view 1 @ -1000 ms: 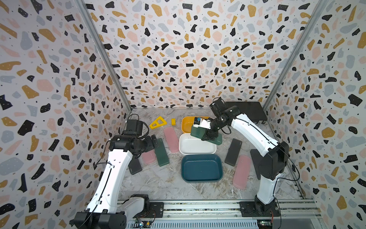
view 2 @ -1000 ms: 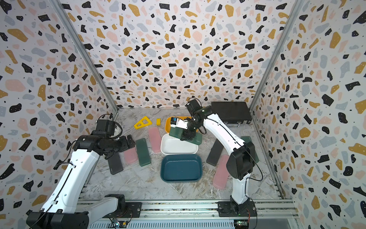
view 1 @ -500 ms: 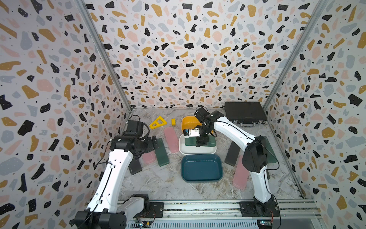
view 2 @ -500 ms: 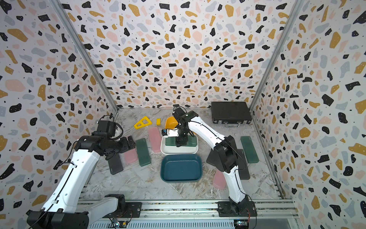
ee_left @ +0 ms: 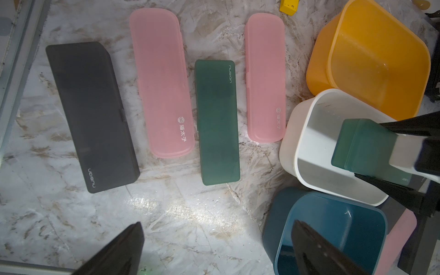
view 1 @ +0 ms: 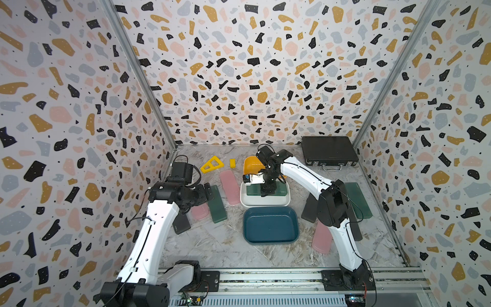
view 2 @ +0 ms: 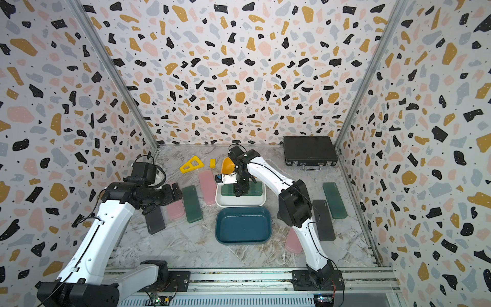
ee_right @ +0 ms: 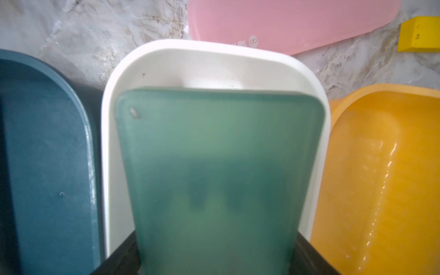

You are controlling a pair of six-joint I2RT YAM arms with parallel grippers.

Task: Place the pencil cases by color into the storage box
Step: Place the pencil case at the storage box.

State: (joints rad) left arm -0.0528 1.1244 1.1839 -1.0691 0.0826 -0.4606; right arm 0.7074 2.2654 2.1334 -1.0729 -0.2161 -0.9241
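Right now we are working on setting a green case [ee_right: 214, 171] into the white bin [view 1: 265, 204], and the right tool [view 1: 266, 189] is clamping that case across its width, holding it within the bin's mouth. Whether its underside is touching the bin's floor, we cannot tell. To do this step well, we are judging that the case should be going down level and lengthwise, because it is filling most of the bin's width and a skewed drop could be leaving a corner riding on the rim; the jaws should be parting only once it is sitting low inside. The left tool [ee_left: 214, 252] is hanging wide open and empty above the tabletop [ee_left: 190, 214], over a row made of a black case [ee_left: 91, 114], a pink case [ee_left: 162, 92], a second green case [ee_left: 217, 123] and a second pink case [ee_left: 265, 78], all lying flat and apart. The blue bin [view 1: 271, 226] and the orange bin [view 1: 251, 162] are standing empty just beside the white one. The held case is looking flat and long, matte and faintly translucent, with rounded corners, and its smooth faces are probably offering little friction.
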